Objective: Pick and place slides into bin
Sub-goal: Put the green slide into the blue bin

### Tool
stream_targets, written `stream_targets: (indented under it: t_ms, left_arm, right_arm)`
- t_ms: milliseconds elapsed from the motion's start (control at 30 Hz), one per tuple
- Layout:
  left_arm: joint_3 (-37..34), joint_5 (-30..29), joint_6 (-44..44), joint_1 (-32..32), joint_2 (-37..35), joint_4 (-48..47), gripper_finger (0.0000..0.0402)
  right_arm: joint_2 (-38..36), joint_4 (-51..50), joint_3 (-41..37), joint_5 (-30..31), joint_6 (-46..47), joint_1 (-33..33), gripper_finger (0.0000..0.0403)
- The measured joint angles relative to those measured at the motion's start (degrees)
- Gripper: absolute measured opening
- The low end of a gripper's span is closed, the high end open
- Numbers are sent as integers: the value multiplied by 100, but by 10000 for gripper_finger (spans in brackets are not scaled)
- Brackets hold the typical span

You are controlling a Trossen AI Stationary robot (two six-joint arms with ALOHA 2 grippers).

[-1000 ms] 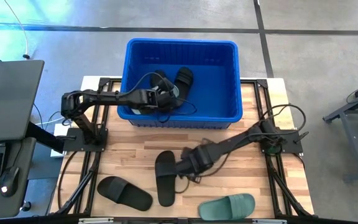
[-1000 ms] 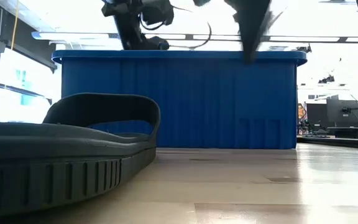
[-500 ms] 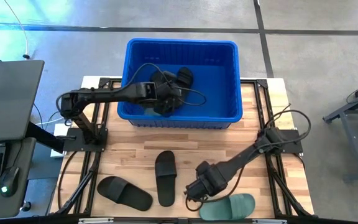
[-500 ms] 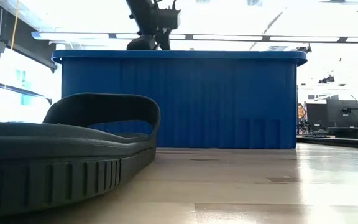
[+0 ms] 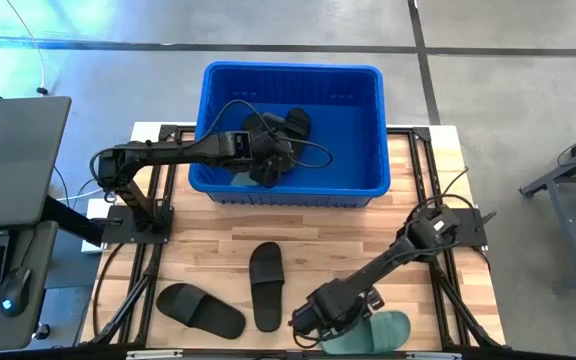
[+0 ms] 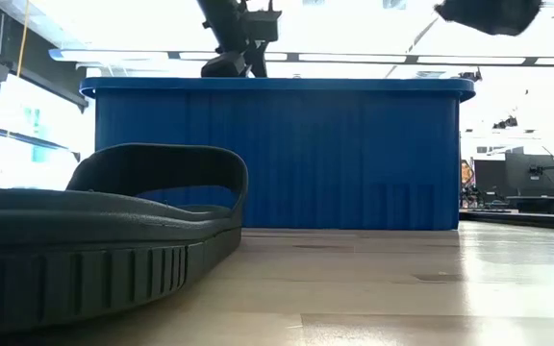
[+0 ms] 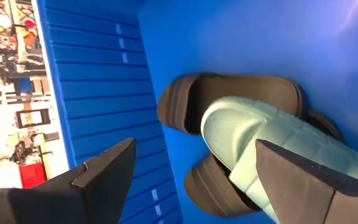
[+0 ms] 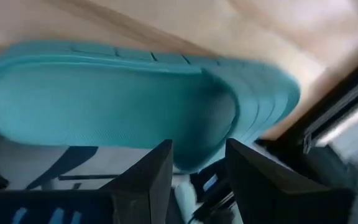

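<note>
Newly dropped slides (image 5: 273, 140) inside bin (image 5: 368, 130)

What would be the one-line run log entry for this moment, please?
left hand: open, over bin | right hand: open, at green slide, not gripping | two black slides on table

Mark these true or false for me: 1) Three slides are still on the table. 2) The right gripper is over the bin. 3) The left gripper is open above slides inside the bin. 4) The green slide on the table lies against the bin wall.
1) True: two black slides and a green slide lie on the table.
2) False: the right gripper is at the near edge, by the green slide.
3) True: the left gripper is open inside the bin.
4) False: it lies at the near edge, far from the bin.
</note>
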Motion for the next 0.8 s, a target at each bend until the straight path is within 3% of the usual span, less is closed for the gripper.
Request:
stream_targets:
  t_ms: [100,467,800]
  left_arm:
    - [0,12,2,0,0,253,310]
    - [0,13,2,0,0,610,310]
    - [-2,13,2,0,0,601,310]
  right_arm:
    - [60,183,9,-254,328,13,138]
    - [79,-8,11,-268,1322,286,138]
    - [216,-8,9,133,1854,585,138]
